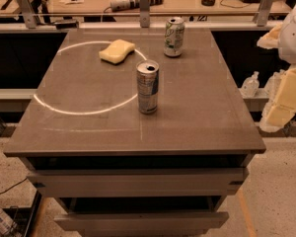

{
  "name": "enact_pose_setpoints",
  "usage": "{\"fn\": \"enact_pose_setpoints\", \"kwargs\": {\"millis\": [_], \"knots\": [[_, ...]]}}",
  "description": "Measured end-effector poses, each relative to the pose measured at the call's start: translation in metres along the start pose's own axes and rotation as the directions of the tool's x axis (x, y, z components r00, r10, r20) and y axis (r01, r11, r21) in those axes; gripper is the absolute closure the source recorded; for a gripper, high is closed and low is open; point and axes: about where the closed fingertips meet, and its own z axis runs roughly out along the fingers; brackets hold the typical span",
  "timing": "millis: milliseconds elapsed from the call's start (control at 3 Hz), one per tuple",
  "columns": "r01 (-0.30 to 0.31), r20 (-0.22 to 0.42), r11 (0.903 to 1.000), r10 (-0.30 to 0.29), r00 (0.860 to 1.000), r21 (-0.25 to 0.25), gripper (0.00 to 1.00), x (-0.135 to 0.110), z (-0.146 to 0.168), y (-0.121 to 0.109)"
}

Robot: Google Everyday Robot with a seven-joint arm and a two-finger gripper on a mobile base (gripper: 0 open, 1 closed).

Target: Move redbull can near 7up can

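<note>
Standing upright, the redbull can (147, 87) sat near the middle of the worktop (207, 112), a little toward the front edge. Its long axis was vertical and its silver top faced up. The 7up can (173, 37) stood well apart from it, back near the rear edge and slightly to the right, also upright. A sponge (117, 51) lay toward the rear left, off the line between the cans. What I took for the gripper (282, 105) hung beyond the worktop's right edge, so the redbull can lay from it toward the left edge. The gripper was fully open and held nothing. I judged the reach would have to come in sideways over the right edge.
</note>
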Motion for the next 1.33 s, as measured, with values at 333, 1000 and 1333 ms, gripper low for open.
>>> {"fn": "enact_pose_setpoints", "kwargs": {"millis": [333, 1000, 1333], "knots": [[-0.001, 0.004, 1.0, 0.001, 1.0, 0.003, 0.0, 0.0, -0.001, 0.0], [-0.352, 0.252, 0.9359, 0.345, 0.904, -0.017, 0.0, 0.013, 0.002, 0.005], [-0.499, 0.403, 0.8646, 0.479, 0.78, -0.062, 0.0, 0.015, 0.016, 0.016]]}}
